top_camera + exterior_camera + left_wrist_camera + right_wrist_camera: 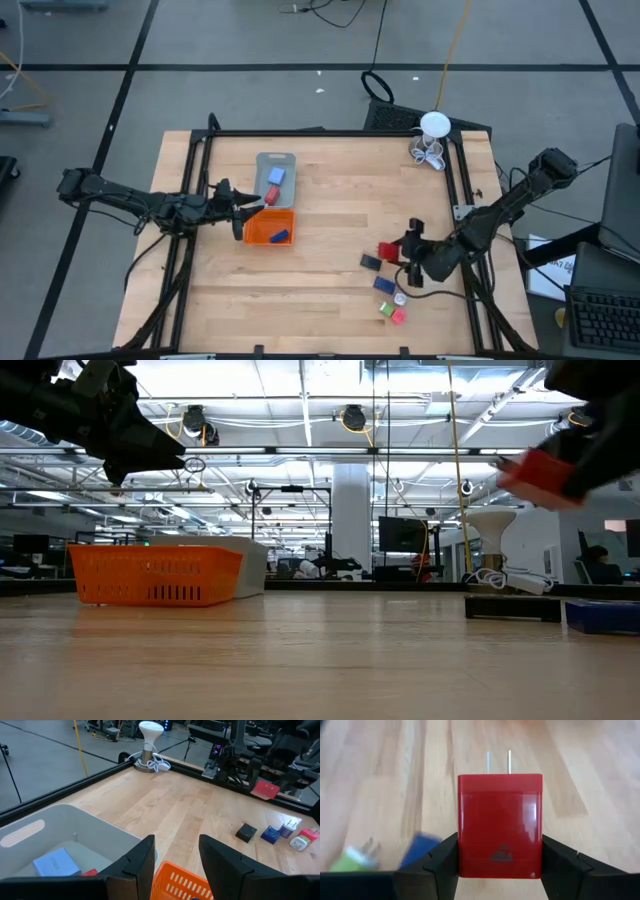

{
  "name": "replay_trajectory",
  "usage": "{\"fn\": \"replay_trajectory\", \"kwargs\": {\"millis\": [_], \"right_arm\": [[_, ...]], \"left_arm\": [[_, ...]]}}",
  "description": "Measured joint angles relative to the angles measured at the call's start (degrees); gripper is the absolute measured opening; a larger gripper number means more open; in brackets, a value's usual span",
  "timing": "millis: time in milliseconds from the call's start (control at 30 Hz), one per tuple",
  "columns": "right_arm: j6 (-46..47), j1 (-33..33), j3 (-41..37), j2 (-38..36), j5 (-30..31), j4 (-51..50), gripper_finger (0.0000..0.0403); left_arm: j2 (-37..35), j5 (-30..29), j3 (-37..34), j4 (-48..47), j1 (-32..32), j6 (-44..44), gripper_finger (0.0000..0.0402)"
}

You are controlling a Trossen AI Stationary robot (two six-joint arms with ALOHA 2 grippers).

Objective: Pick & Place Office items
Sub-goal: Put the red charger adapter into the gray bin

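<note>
Jaws of the right gripper (500,865) clamped on a red charger (500,825), lifted clear of the counter (330,280) above the right-side cluster. Glossy red block, two metal prongs pointing away from the wrist, squarely seated between the jaws. Step looks like carry: next move needs a traverse left to the orange tray (270,228) or the grey tray (276,160) beside it, then a drop. Black, blue, green and pink items (386,285) wait on the counter below. Left gripper (238,212) hovers by the trays, jaws parted, holding nothing.
</note>
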Motion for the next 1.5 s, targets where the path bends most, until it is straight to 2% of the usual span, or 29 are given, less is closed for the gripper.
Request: {"fn": "replay_trajectory", "kwargs": {"millis": [133, 267, 400, 600, 833, 967, 1067, 1133, 1200, 1267, 1367, 1500], "right_arm": [[-8.9, -3.7, -3.3, 0.0, -0.8, 14.2, 0.0212], [-17.2, -8.4, -7.1, 0.0, -5.9, 29.3, 0.0212], [-21.9, -13.2, -9.4, 0.0, -12.2, 40.1, 0.0212], [-26.6, -20.2, -10.5, 0.0, -19.9, 48.9, 0.0212], [-28.2, -26.1, -10.6, 0.0, -27.8, 54.0, 0.0212], [-28.2, -26.8, -10.6, 0.0, -29.0, 54.1, 0.0212], [-28.2, -26.7, -10.5, 0.6, -29.3, 54.2, 0.0212], [-28.1, -26.7, -10.5, 1.3, -30.6, 54.7, 0.0212], [-27.7, -26.7, -10.5, 2.3, -31.9, 55.5, 0.0212], [-27.2, -26.7, -10.5, 3.3, -32.0, 56.3, 0.0212], [-27.6, -26.7, -10.5, 3.7, -32.0, 56.5, 0.0212], [-30.2, -26.9, -10.5, 3.8, -31.9, 59.1, 0.0212]], "left_arm": [[0.0, 0.0, 0.0, 0.0, 0.0, 0.0, 0.0157], [0.0, -0.1, 0.0, 0.1, 0.0, 0.6, 0.0157], [0.0, -4.1, 0.0, 5.5, 0.2, 6.2, 0.0157], [0.4, -5.1, 0.0, 16.8, 0.3, 6.6, 0.0157], [2.3, -4.0, 0.0, 19.6, 0.3, 6.4, 0.0157], [7.7, 1.5, 0.0, 24.9, 0.3, 5.1, 0.0157], [13.7, 9.7, 0.0, 33.9, 0.3, 4.0, 0.0157], [18.4, 13.2, 0.0, 41.5, 0.2, 2.9, 0.0157], [23.0, 13.4, 0.0, 48.0, 0.3, 2.6, 0.0157], [27.5, 11.1, 0.9, 51.8, 0.8, 2.1, 0.0159], [32.8, 9.4, 3.5, 51.5, 2.3, -2.8, 0.0179], [41.2, 9.4, 10.1, 48.7, 3.8, -5.3, 0.0231]]}}
